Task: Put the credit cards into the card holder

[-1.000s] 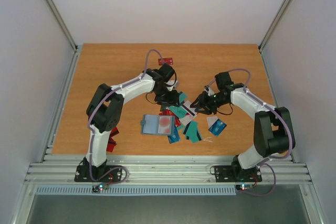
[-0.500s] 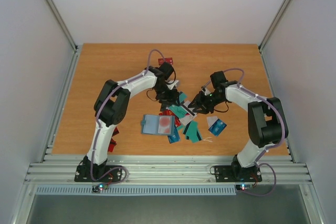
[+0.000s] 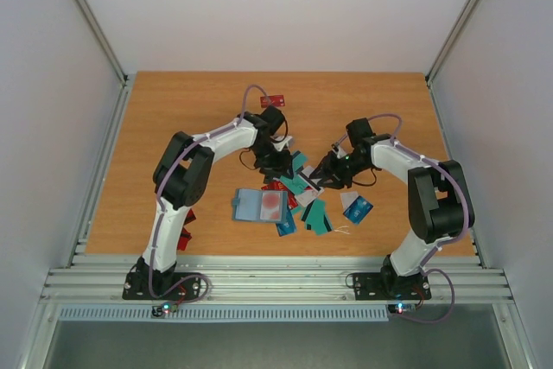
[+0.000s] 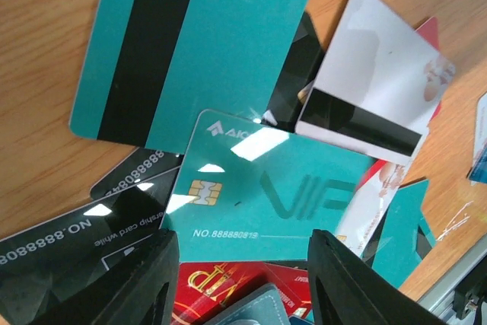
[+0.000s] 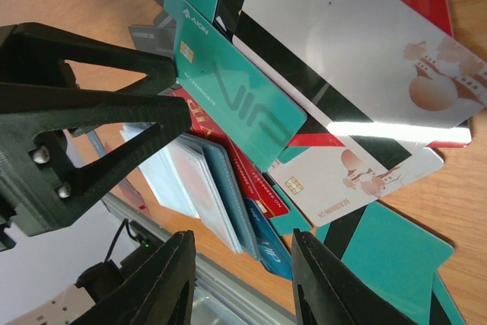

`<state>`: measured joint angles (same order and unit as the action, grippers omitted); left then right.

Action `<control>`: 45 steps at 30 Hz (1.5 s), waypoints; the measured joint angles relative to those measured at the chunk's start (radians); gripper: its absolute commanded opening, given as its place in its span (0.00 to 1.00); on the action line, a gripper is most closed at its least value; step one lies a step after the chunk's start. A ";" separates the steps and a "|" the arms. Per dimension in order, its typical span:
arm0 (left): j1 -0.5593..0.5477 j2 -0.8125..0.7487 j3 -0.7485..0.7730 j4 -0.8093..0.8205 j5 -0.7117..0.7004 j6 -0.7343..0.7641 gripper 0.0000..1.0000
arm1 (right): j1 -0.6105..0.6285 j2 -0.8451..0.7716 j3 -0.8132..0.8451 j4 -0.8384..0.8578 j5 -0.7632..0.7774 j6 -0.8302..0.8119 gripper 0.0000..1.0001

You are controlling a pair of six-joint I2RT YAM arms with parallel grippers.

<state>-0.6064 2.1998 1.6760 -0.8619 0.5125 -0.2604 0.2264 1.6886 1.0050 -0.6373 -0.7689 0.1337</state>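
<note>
Nearest the arm bases, a couple of red cards (image 3: 184, 235) lie on the worktop (image 3: 190, 118), well to the left of the card holder (image 3: 261, 206) and nearer than it. The card holder lies opened flat, its light blue-grey pockets facing up, with a reddish patch on its right half. Just to the right of the card holder, the credit cards (image 3: 307, 206) lie in a loose overlapping heap of teal, red, blue and white. A white and blue card (image 3: 356, 206) rests farther right, apart from the heap. Beyond the card holder and slightly right, the left gripper (image 3: 278, 166) hangs low over the far part of the heap. Its jaws are about half open with nothing between them, and its wrist view looks down on a teal VIP card (image 4: 266, 188). That card overlaps a black card (image 4: 68, 241), a red VIP card (image 4: 228, 283) and a teal card with a black stripe (image 4: 190, 43). A white card with a black stripe (image 4: 373, 97) lies beside them. The right gripper (image 3: 321, 177) faces the same spot from the right of the card holder. Its jaws are also partly open and empty, with the teal VIP card and the holder's pocket edges (image 5: 194, 180) showing between them. Farthest beyond the card holder, a single red card (image 3: 273, 100) lies alone.
</note>
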 measured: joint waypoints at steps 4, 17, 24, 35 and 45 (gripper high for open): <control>-0.001 0.000 -0.018 0.004 -0.001 0.000 0.48 | 0.000 0.000 -0.015 0.011 -0.019 0.002 0.38; -0.002 -0.019 -0.064 0.054 0.000 0.005 0.48 | 0.000 0.025 -0.047 0.085 -0.064 0.039 0.45; -0.002 -0.021 -0.070 0.062 0.005 0.008 0.48 | 0.000 0.082 -0.066 0.171 -0.090 0.086 0.46; -0.002 -0.032 -0.098 0.093 0.024 0.022 0.47 | 0.000 0.146 -0.118 0.315 -0.138 0.172 0.46; 0.001 -0.050 -0.142 0.147 0.054 0.023 0.46 | 0.000 0.160 -0.172 0.479 -0.200 0.264 0.45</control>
<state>-0.6052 2.1494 1.5337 -0.7147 0.5667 -0.2379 0.2264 1.8488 0.8326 -0.1581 -0.9688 0.3981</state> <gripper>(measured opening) 0.464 0.456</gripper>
